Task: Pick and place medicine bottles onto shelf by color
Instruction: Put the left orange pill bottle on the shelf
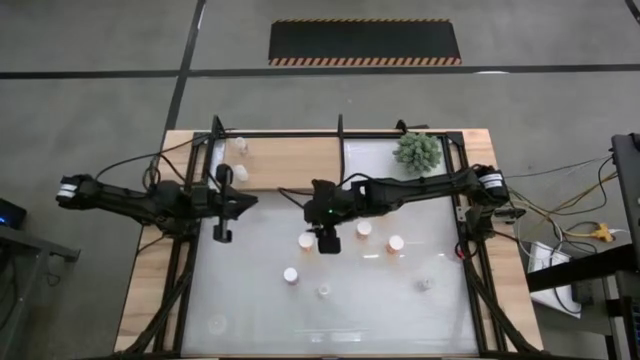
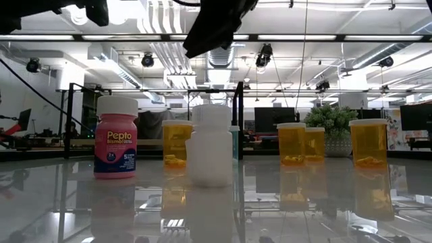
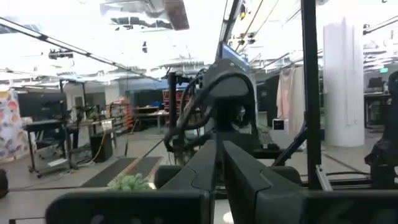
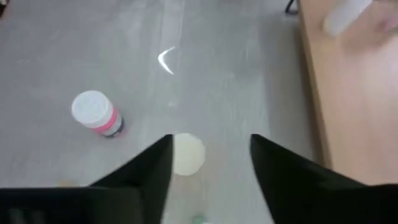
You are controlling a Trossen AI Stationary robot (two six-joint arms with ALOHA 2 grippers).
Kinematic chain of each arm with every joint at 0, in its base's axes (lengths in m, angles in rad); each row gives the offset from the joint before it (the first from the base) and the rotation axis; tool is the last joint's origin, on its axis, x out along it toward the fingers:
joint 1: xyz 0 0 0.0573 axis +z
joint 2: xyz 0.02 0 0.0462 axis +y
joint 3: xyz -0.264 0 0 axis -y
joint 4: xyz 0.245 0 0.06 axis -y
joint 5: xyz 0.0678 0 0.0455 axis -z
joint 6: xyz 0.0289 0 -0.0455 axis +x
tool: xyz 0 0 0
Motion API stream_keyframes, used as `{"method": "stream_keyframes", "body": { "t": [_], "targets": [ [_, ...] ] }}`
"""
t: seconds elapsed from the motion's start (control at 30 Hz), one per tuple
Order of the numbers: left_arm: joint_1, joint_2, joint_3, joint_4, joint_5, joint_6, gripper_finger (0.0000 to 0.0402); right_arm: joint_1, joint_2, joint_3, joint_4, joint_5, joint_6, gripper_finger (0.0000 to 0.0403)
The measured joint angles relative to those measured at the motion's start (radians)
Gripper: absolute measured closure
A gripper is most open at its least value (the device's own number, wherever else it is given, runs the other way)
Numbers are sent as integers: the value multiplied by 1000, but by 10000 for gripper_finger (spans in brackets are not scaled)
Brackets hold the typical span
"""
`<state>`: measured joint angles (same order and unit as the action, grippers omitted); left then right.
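The right gripper (image 1: 328,243) hung over the middle of the counter (image 1: 400,310) with its jaws spread apart and nothing between them. In the right wrist view a pale-capped bottle (image 4: 187,153) sat on the counter directly below the gap, so this looked like the approach to a pick. A pink bottle (image 4: 96,113) stood nearby to one side, apart from the target.

To do the step well, the gripper had to drop straight down so that the cap stayed centred between the fingers (image 4: 144,171), then close only once the pads were level with the body below the cap. The bottle was light and narrow, so an off-centre touch would likely have tipped or pushed it. The glossy counter probably let it slide easily.

The other bottles were scattered on the counter on both sides of the gripper, and two stood on the shelf (image 1: 290,160) at the far left. The left gripper (image 1: 221,232) waited at the left side with its jaws closed on nothing.
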<state>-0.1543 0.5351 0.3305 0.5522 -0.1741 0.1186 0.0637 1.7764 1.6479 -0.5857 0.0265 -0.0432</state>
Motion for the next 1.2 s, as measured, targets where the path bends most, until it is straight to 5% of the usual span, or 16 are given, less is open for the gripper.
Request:
{"method": "stream_keyframes", "body": {
  "t": [0.2, 0.37, 0.87, 1.2],
  "targets": [
    [0, -65, 0, -76, 0, 35, 391, 10, 98, 46, -46, 2, -4, 91],
    [0, -98, 0, -92, 0, 46, 391, 10, 158, 116, -62, -4, 9, 42],
    [0, -113, -2, -100, 6, 77, 391, 15, 290, 144, -130, -24, 46, 42],
    [1, -111, -3, -100, 6, 79, 392, 15, 312, 144, -105, -8, 32, 103]
  ]
}}
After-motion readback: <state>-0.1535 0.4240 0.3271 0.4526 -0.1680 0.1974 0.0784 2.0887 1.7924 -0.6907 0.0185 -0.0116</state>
